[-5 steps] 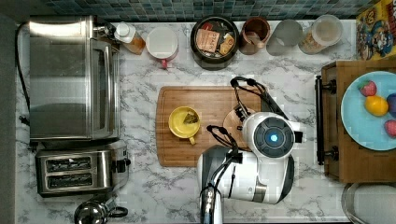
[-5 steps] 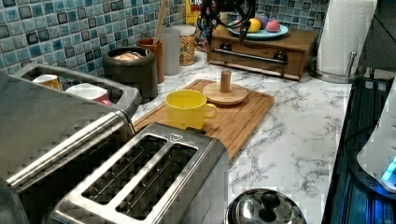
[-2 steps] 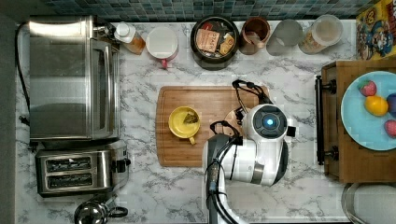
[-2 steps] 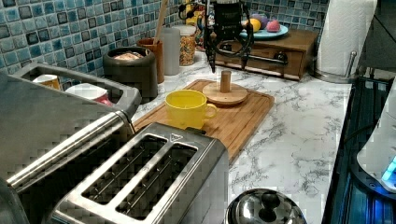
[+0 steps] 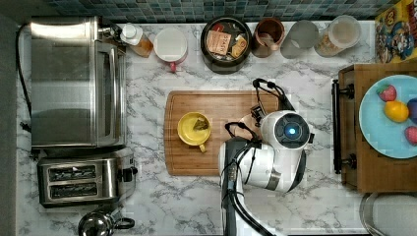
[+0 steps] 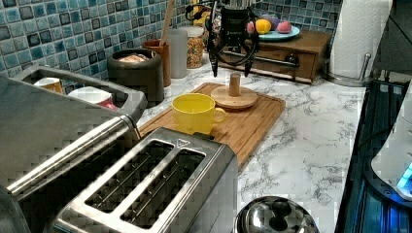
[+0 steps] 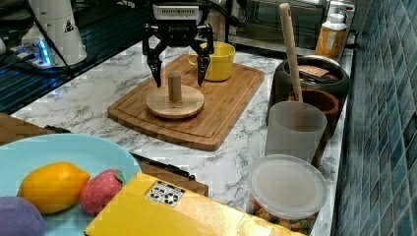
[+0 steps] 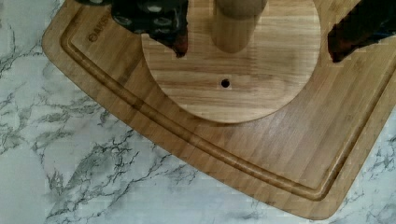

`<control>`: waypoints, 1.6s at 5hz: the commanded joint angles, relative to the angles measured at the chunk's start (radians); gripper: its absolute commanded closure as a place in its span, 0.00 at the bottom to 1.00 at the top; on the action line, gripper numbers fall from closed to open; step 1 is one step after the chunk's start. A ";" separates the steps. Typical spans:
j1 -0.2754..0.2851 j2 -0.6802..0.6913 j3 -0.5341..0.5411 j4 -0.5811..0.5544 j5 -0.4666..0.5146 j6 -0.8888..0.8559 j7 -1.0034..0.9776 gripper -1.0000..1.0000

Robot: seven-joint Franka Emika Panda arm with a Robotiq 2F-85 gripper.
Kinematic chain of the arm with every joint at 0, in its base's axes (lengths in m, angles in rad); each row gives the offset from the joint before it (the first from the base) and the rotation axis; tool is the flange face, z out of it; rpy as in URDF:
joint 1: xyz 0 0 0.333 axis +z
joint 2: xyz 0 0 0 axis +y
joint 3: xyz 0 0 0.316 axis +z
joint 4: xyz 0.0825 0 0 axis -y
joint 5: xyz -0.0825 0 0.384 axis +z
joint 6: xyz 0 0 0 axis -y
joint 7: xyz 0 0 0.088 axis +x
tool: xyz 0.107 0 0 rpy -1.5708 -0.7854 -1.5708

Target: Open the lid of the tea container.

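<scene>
Already I see the lid resting on the cutting board, the tea container uncovered, and my gripper spread empty around its knob.

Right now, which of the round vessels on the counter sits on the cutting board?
The yellow mug, with a tea bag inside. It stands on the cutting board; the tea container and brown cup line the tiled wall.

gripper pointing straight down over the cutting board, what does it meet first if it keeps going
Most likely the lid: the open gripper straddles its upright knob, so the fingertips would land on the wooden disc, which lies on the cutting board.
</scene>
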 commanded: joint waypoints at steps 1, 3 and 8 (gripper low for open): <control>0.014 0.045 0.018 0.046 -0.002 -0.061 0.001 0.00; 0.019 0.063 0.001 0.035 -0.047 -0.021 0.065 0.00; 0.051 0.058 0.009 0.092 -0.082 -0.143 0.129 1.00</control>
